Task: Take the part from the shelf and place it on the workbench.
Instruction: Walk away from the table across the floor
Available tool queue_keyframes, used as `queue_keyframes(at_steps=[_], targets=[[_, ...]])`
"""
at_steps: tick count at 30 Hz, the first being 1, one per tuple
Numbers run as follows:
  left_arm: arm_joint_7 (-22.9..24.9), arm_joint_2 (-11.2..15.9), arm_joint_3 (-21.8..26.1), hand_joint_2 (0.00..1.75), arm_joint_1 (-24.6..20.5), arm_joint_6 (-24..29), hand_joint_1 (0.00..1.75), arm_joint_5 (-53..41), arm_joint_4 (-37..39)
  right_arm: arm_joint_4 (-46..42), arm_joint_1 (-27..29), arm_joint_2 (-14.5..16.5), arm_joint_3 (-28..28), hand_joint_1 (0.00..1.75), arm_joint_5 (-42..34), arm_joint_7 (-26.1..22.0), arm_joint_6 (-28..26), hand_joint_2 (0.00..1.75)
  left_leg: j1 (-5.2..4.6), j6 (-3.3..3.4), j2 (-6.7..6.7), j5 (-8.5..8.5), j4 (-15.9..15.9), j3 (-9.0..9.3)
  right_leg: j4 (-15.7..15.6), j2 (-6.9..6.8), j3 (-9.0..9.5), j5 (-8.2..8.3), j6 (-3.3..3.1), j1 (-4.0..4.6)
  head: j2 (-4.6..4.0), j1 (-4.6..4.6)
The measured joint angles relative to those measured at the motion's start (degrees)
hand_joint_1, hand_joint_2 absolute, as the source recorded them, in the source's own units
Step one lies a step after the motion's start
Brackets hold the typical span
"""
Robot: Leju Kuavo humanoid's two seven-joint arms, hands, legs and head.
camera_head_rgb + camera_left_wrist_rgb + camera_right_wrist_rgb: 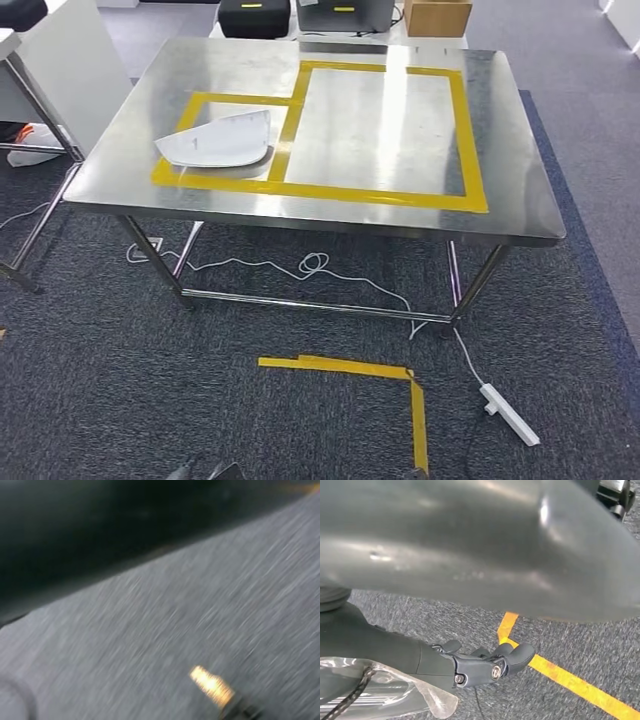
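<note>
A large dark grey curved piece of my own body spans the right wrist view, close to the camera. My right hand (444, 665) is empty, dark fingers (508, 657) reaching out beneath that piece above the carpet. The steel workbench (513, 190) stands ahead in the head view, marked with yellow tape boxes (468, 150). A white curved part (219, 140) lies in the smaller left box. The left wrist view is a motion-blurred look at grey carpet.
Yellow floor tape (377, 370) marks a corner in front of the bench, also seen as yellow tape (561, 677) under my right hand. A white power strip (512, 413) and cable (313, 265) lie on the carpet. Another table (53, 70) stands at the left; cases and a box (438, 15) behind.
</note>
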Motion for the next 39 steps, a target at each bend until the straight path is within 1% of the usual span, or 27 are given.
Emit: queue_keyframes(at_steps=[2, 3, 6, 7, 8, 9, 10, 11, 12, 14, 15, 17, 18, 19, 21, 22, 23, 25, 27, 29, 30, 32, 33, 35, 37, 38, 39], targets=[[0.9, -0.4, 1.2, 0.0, 0.1, -1.2, 0.0, 1.2, 3.4, 0.0, 0.1, 0.0, -0.4, 0.0, -0.1, 0.1, 0.3, 0.0, -0.01, 0.7, 0.11, 0.79, -0.4, -0.64, 0.2, 0.03, -0.32, 0.17, 0.79, -0.18, 0.0, -0.02], [1.3, -0.5, 1.9, 0.0, 0.2, -1.8, 0.0, 2.0, 4.8, 0.0, 0.1, 0.0, -0.6, 0.0, -0.2, 0.3, 0.4, 0.0, 0.05, 1.18, 0.21, 1.4, -0.6, -1.19, 1.0, 0.14, -0.76, -1.09, 1.13, -0.25, 0.0, 0.03], [1.9, -0.9, 3.9, 0.0, 0.6, -2.9, 0.0, 3.7, 7.4, 0.0, 0.3, 0.0, -1.1, 0.0, -0.3, 0.5, 0.6, 0.0, 0.11, 1.99, 0.35, 3.49, -0.6, -3.75, 9.5, 0.42, -3.28, -9.48, 1.84, -0.41, 0.0, 0.21], [2.0, -1.0, 4.4, 0.0, 0.7, -3.1, 0.0, 3.9, 8.1, 0.0, 0.3, 0.0, -1.2, 0.0, -0.4, 0.6, 0.7, 0.0, 0.07, 1.96, 0.35, 4.24, -0.5, -4.79, 13.1, 0.43, -3.88, -11.33, 2.0, -0.42, 0.0, 0.2], [2.2, -1.1, 4.9, 0.0, 0.7, -3.3, 0.0, 4.2, 8.8, 0.0, 0.3, 0.0, -1.3, 0.0, -0.4, 0.6, 0.7, 0.0, 0.03, 1.91, 0.37, 5.0, -0.4, -5.88, 15.7, 0.43, -3.88, -11.63, 2.13, -0.43, 0.0, 0.19], [2.6, -1.1, 5.4, 0.0, 0.8, -3.6, 0.0, 4.5, 9.4, -0.1, 0.3, 0.0, -1.5, 0.0, -0.4, 0.6, 0.7, 0.0, 0.02, 1.81, 0.39, 5.72, -0.2, -6.97, 16.7, 0.42, -3.12, -10.47, 2.2, -0.44, 0.0, 0.19], [3.0, -1.2, 5.9, 0.0, 0.8, -3.9, 0.0, 4.9, 9.8, -0.1, 0.3, 0.0, -1.6, 0.0, -0.4, 0.7, 0.7, 0.0, 0.04, 1.68, 0.4, 6.36, 0.1, -8.04, 15.6, 0.42, -1.44, -8.51, 2.23, -0.47, 0.0, 0.19], [3.4, -1.3, 6.4, 0.0, 0.8, -4.1, 0.0, 5.3, 10.2, -0.1, 0.3, 0.0, -1.7, 0.0, -0.3, 0.8, 0.8, 0.0, 0.05, 1.5, 0.37, 6.94, 0.4, -8.98, 12.7, 0.44, 1.22, -6.79, 2.21, -0.52, 0.0, 0.2], [3.8, -1.4, 6.9, 0.0, 0.8, -4.3, 0.0, 5.7, 10.5, -0.2, 0.3, 0.0, -1.8, 0.0, -0.2, 0.9, 0.8, 0.0, -0.02, 1.28, 0.32, 7.42, 0.9, -9.85, 8.1, 0.5, 4.9, -6.29, 2.14, -0.54, 0.0, 0.23], [4.4, -1.6, 8.0, 0.0, 0.8, -4.5, 0.0, 6.4, 11.0, -0.3, 0.1, 0.0, -1.9, 0.0, 0.0, 1.0, 0.8, 0.0, -0.18, 0.76, 0.23, 8.42, 1.8, -10.96, -0.2, 0.69, 10.55, -7.68, 1.6, -0.5, 0.0, 0.2], [4.6, -1.7, 8.5, 0.0, 0.9, -4.5, 0.0, 6.8, 11.1, -0.3, 0.1, 0.0, -2.0, 0.0, 0.1, 1.0, 0.8, 0.0, -0.22, 0.49, 0.21, 8.97, 2.0, -11.28, -2.3, 0.76, 11.7, -8.47, 1.24, -0.38, 0.0, 0.2], [4.9, -1.9, 9.4, 0.0, 1.1, -4.6, 0.0, 7.2, 11.6, -0.3, 0.1, 0.0, -2.1, 0.0, 0.2, 1.0, 0.8, 0.0, -0.06, -0.16, 0.13, 9.67, 2.1, -11.67, -2.4, 0.58, 10.64, -8.05, 0.26, -0.3, 0.0, 0.21], [5.0, -1.9, 9.8, 0.0, 1.2, -4.6, 0.0, 7.3, 11.7, -0.3, 0.2, 0.0, -2.2, 0.0, 0.3, 1.0, 0.8, 0.0, 0.05, -0.54, 0.06, 8.65, 2.7, -12.01, -2.3, 0.43, 10.04, -7.5, -0.3, -0.34, 0.0, 0.22], [5.1, -1.9, 10.1, 0.0, 1.4, -4.6, 0.0, 7.4, 11.9, -0.3, 0.3, 0.0, -2.2, 0.0, 0.3, 1.1, 0.8, 0.0, 0.16, -0.93, 0.01, 6.46, 4.4, -12.52, -2.3, 0.26, 9.32, -6.82, -0.84, -0.4, 0.0, 0.13], [5.1, -2.0, 10.6, 0.0, 1.6, -4.6, 0.0, 7.4, 12.1, -0.3, 0.3, 0.0, -2.2, 0.0, 0.3, 1.1, 0.8, 0.0, 0.37, -1.53, -0.01, 0.13, 10.8, -13.82, -2.2, 0.04, 7.67, -5.44, -1.38, -0.34, 0.0, -0.04], [5.2, -2.0, 10.7, 0.0, 1.6, -4.6, 0.0, 7.4, 12.2, -0.3, 0.3, 0.0, -2.2, 0.0, 0.3, 1.1, 0.8, 0.0, 0.45, -1.72, -0.01, -2.14, 14.6, -14.31, -2.1, -0.09, 6.78, -4.77, -1.43, -0.26, 0.0, -0.09], [5.2, -2.0, 10.8, 0.0, 1.6, -4.6, 0.0, 7.4, 12.2, -0.3, 0.3, 0.0, -2.2, 0.0, 0.3, 1.1, 0.8, 0.0, 0.5, -1.81, -0.01, -2.97, 17.5, -14.37, -1.9, -0.23, 5.93, -4.11, -1.41, -0.19, 0.0, -0.07], [5.2, -2.0, 11.0, 0.0, 1.6, -4.6, 0.0, 7.4, 12.2, -0.3, 0.3, 0.0, -2.2, 0.0, 0.3, 1.1, 0.8, 0.0, 0.52, -1.64, -0.01, -0.92, 18.1, -12.11, -1.3, -0.42, 4.07, -2.88, -1.32, -0.08, 0.0, -0.06], [5.2, -2.1, 11.2, 0.0, 1.6, -4.6, 0.0, 7.4, 12.2, -0.3, 0.3, 0.1, -2.2, 0.0, 0.3, 1.1, 0.8, 0.0, 0.39, -0.95, -0.05, 1.46, 11.2, -6.49, -0.6, -0.43, 2.33, -1.86, -1.11, 0.02, 0.0, -0.06], [5.2, -2.1, 11.4, 0.0, 1.5, -4.6, 0.0, 7.4, 12.3, -0.3, 0.3, 0.2, -2.2, 0.0, 0.3, 1.1, 0.8, 0.0, 0.11, -0.13, -0.07, 0.93, 3.0, -1.28, -0.1, -0.44, 1.15, -0.91, -0.65, 0.13, 0.0, -0.03], [5.2, -2.1, 11.5, 0.0, 1.5, -4.6, 0.0, 7.4, 12.3, -0.3, 0.3, 0.2, -2.2, 0.0, 0.4, 1.1, 0.8, 0.0, -0.08, 0.19, -0.08, 0.44, 0.8, -0.17, -0.1, -0.48, 0.75, -0.38, -0.3, 0.09, 0.0, -0.02], [5.4, -2.2, 11.6, 0.0, 1.6, -4.5, 0.0, 7.5, 12.4, -0.3, 0.3, 0.3, -2.3, 0.0, 0.4, 1.0, 0.9, 0.0, -0.17, 0.77, 0.04, 1.07, -0.5, -0.53, -0.2, -0.47, 0.13, 0.51, 0.49, -0.09, 0.0, -0.07], [5.5, -2.2, 11.8, 0.0, 1.6, -4.5, 0.0, 7.5, 12.4, -0.3, 0.3, 0.3, -2.3, 0.0, 0.5, 1.0, 0.9, 0.0, -0.1, 1.15, 0.15, 1.76, -0.8, -1.08, 0.1, -0.31, -0.33, -0.04, 0.84, -0.14, 0.0, -0.07], [5.6, -2.3, 12.1, 0.0, 1.6, -4.2, 0.0, 7.6, 12.5, -0.3, 0.4, 0.2, -2.4, 0.0, 0.6, 1.0, 1.1, 0.0, 0.12, 1.83, 0.41, 3.23, -1.2, -2.43, 3.6, 0.13, -1.9, -4.2, 1.39, -0.23, 0.0, 0.08], [5.5, -2.4, 12.3, 0.0, 1.6, -4.0, 0.0, 7.5, 12.5, -0.4, 0.4, 0.2, -2.6, 0.0, 0.7, 1.0, 1.1, 0.0, 0.03, 2.09, 0.47, 4.51, -1.0, -4.16, 10.7, 0.35, -3.68, -9.61, 1.81, -0.36, 0.0, 0.26], [5.5, -2.5, 12.4, 0.0, 1.6, -3.9, 0.0, 7.5, 12.5, -0.4, 0.4, 0.2, -2.7, 0.0, 0.8, 1.0, 1.2, 0.0, 0.0, 2.06, 0.5, 5.14, -0.8, -5.12, 13.9, 0.37, -4.08, -10.83, 1.98, -0.41, 0.0, 0.24], [5.4, -2.6, 12.6, 0.0, 1.6, -3.9, 0.0, 7.5, 12.5, -0.4, 0.3, 0.2, -2.7, 0.0, 0.9, 1.0, 1.2, 0.0, -0.01, 1.97, 0.53, 5.76, -0.6, -6.12, 15.7, 0.38, -3.83, -10.59, 2.12, -0.45, 0.0, 0.24]])
